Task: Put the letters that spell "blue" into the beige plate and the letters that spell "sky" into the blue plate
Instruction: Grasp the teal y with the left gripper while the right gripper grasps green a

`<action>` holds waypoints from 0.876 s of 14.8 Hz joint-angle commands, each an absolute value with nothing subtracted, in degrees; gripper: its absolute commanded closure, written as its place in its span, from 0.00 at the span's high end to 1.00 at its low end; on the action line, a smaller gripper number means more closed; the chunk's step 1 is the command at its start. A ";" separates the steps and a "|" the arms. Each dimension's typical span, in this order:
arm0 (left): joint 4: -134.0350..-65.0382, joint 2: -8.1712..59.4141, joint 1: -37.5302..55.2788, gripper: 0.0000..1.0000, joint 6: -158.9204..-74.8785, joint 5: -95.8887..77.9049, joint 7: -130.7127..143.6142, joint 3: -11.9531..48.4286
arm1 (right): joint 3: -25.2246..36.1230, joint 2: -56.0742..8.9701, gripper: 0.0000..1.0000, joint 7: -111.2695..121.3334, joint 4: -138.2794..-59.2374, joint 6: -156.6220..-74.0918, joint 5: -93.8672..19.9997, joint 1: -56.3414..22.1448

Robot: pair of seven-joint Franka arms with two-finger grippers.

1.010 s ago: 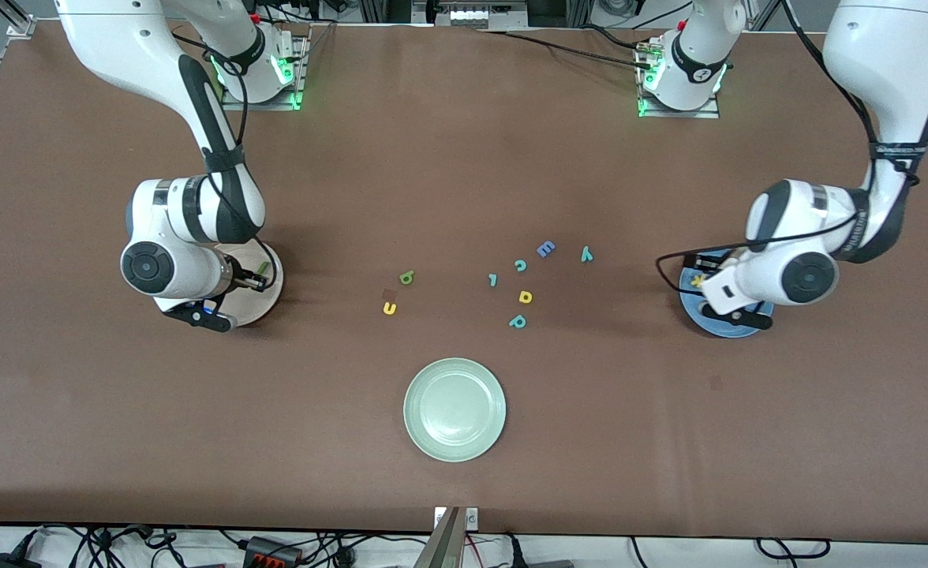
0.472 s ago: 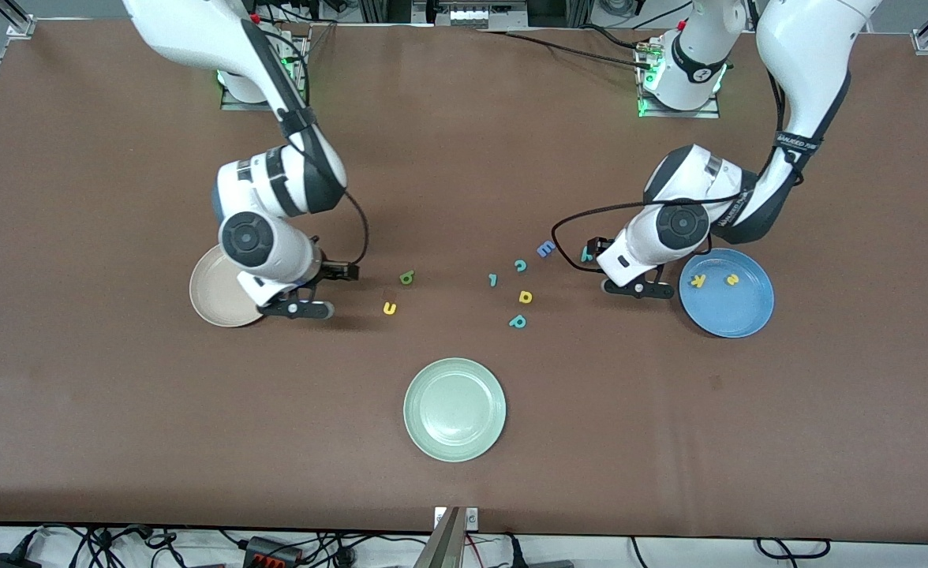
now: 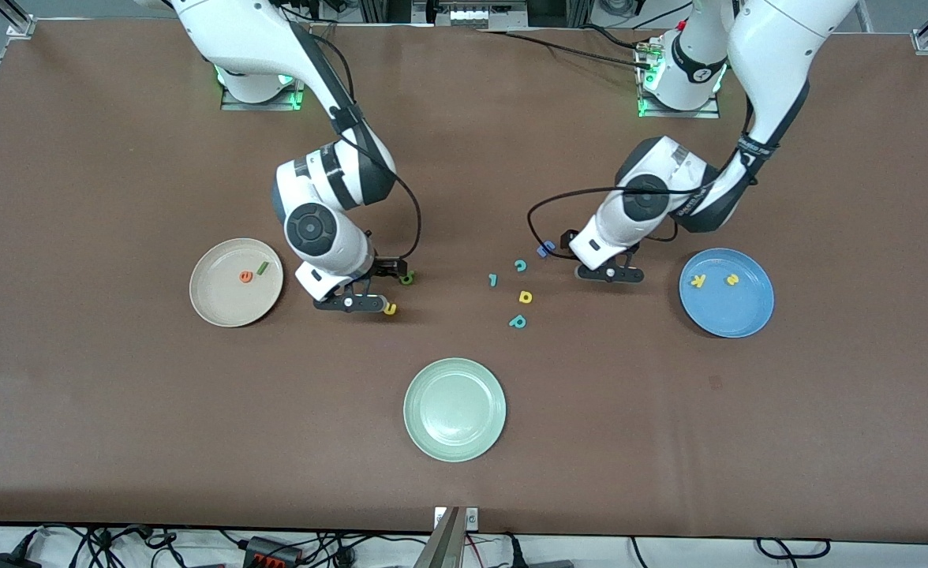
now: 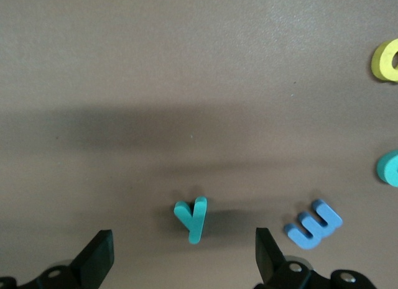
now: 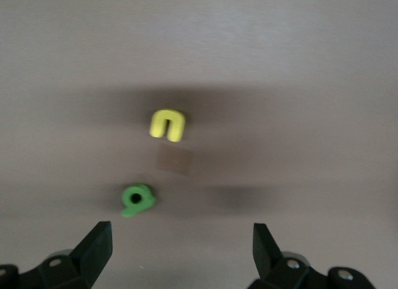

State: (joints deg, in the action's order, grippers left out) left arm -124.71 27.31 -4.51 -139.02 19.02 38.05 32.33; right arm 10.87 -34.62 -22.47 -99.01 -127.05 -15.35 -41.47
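The beige plate (image 3: 213, 304) holds the orange e (image 3: 246, 276) and the dark-green l (image 3: 262, 268). In the blue plate (image 3: 728, 319) lie the yellow k (image 3: 697, 280) and the yellow s (image 3: 732, 278). My right gripper (image 3: 369, 286) (image 5: 180, 248) hangs open over the table, just short of the green b (image 3: 407, 278) (image 5: 137, 200) and the yellow u (image 3: 390, 309) (image 5: 168, 125). My left gripper (image 3: 590, 256) (image 4: 183, 255) is open over the teal y (image 4: 193, 217), which lies between its fingers' line; the front view hides this letter.
A pale green plate (image 3: 454, 409) sits nearest the front camera. Loose letters lie mid-table: blue E (image 3: 543, 250) (image 4: 314, 224), teal c (image 3: 520, 266), a small teal letter (image 3: 493, 279), yellow closed-loop letter (image 3: 525, 297), teal p (image 3: 518, 321).
Both arms have swung from their plates toward the middle letters. The right gripper opened and left the dark-green l in the beige plate. The left gripper now covers the teal y.
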 commanded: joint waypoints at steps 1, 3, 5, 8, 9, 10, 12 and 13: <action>-124.80 29.35 -5.01 1.00 -142.02 25.13 43.85 32.34 | 11.16 -38.40 1.00 -21.97 -95.46 -130.42 -16.35 -45.16; -124.89 29.53 -5.10 1.00 -142.65 25.14 44.03 32.34 | 11.16 -40.07 1.00 -21.97 -94.75 -131.39 -16.00 -46.92; -124.89 29.71 -5.36 0.85 -142.65 25.22 43.69 32.26 | 11.25 -41.13 1.00 -21.88 -94.92 -133.41 -15.82 -48.68; -124.89 30.32 -5.71 0.59 -142.73 25.31 43.68 32.34 | 11.25 -42.01 1.00 -21.71 -95.36 -134.21 -12.93 -48.95; -124.89 30.58 -5.71 0.54 -142.73 25.31 43.68 32.34 | 11.25 -42.01 1.00 -21.45 -95.54 -134.12 -12.14 -48.96; -124.89 30.67 -5.71 0.49 -142.73 25.31 43.68 32.34 | 11.25 -42.01 0.98 -20.84 -95.54 -134.03 -12.04 -48.96; -124.89 30.76 -5.71 0.37 -142.73 25.31 43.68 32.43 | 11.25 -42.01 0.93 -20.48 -95.54 -134.12 -12.04 -48.69; -124.89 30.85 -5.71 0.27 -142.73 25.31 43.68 32.43 | 11.25 -42.01 0.92 -20.39 -95.54 -134.38 -11.95 -48.60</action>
